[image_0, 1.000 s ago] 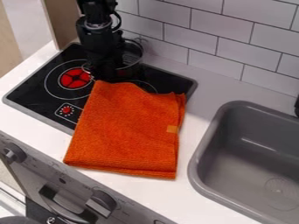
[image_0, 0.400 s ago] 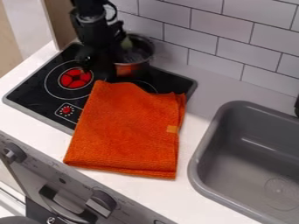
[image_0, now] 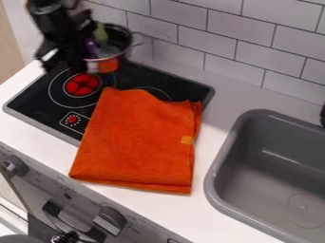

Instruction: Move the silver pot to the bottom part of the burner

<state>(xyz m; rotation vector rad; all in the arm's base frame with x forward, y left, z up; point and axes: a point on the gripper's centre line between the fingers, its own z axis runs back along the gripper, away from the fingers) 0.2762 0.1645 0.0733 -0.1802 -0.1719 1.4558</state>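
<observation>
From here the light looks even and fairly bright, whitest on the near stretch of counter (image_0: 213, 213) and greyer toward the far wall tiles (image_0: 206, 38). A pale sheen lies inside the grey sink (image_0: 279, 178) at right, and orange reflects off the pot (image_0: 108, 65). Far left, the robot arm (image_0: 51, 16) is blurred, its black parts smearing together.

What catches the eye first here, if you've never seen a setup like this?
Most likely the bright orange cloth, spread over the near right part of the black stovetop and onto the white counter. Next, the glowing-looking red burner mark on the stovetop's left side. Then, at upper left, the black robot arm beside a silver pot with something green and purple in it.
</observation>
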